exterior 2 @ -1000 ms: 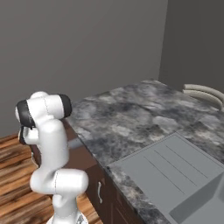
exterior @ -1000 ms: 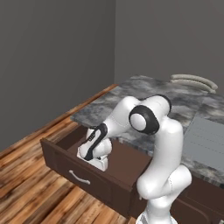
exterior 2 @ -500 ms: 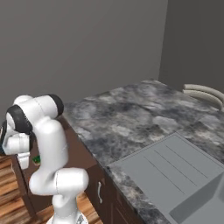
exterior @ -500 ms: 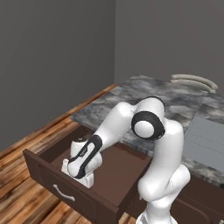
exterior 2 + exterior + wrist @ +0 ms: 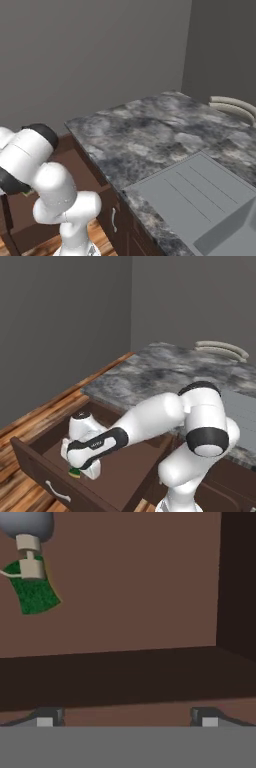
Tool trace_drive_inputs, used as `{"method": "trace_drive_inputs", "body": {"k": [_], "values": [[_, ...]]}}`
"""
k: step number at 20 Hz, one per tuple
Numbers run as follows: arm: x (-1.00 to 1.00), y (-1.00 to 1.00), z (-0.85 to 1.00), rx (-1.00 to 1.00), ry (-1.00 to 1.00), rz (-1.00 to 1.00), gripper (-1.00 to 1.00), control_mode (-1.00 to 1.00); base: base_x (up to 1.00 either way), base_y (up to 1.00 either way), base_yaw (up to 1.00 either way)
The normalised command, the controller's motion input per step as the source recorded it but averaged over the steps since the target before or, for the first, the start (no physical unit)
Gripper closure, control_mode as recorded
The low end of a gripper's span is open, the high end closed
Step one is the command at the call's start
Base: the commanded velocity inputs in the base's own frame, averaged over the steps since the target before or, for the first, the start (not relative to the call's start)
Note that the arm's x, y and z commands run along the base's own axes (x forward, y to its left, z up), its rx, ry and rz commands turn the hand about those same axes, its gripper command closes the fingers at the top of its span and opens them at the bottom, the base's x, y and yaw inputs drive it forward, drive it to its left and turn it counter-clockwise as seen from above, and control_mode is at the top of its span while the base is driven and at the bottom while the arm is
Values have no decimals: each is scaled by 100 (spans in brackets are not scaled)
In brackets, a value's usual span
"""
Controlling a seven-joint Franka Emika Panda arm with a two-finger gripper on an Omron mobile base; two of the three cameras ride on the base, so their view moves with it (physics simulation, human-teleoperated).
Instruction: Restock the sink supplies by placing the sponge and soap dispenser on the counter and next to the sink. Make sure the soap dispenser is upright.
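claw (image 5: 127,719) hung wide open inside the drawer (image 5: 107,483), holding nothing. sponge (image 5: 34,596) lay green face up on the drawer floor at 10 o'clock in the hand view, and the dispenser (image 5: 28,537) lay at its far edge with the pump over it. sponge looked light and soft; pinch its short sides. dispenser probably smooth, rounded and apt to slip; take the body mid-height. bench (image 5: 150,135) and sink (image 5: 200,200) waited beyond.

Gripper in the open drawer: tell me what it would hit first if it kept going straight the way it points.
Most likely the bare brown floor of the drawer. The open gripper points at it, with nothing between. The sponge and soap dispenser lie off to one side of that line, though depth is hard to judge.
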Motion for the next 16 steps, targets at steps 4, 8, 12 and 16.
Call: {"method": "trace_drive_inputs", "body": {"k": [4, 8, 12, 16], "values": [[27, -58, 7, 1, 0, 1, -100, -100, 0, 0, 0], [28, -47, -24, 0, -11, 0, -100, -100, 0, 0, 0], [8, -54, 20, 1, -40, 0, -100, -100, 0, 0, 0], [37, -14, 31, 1, -8, 0, -100, -100, 0, 0, 0]]}}
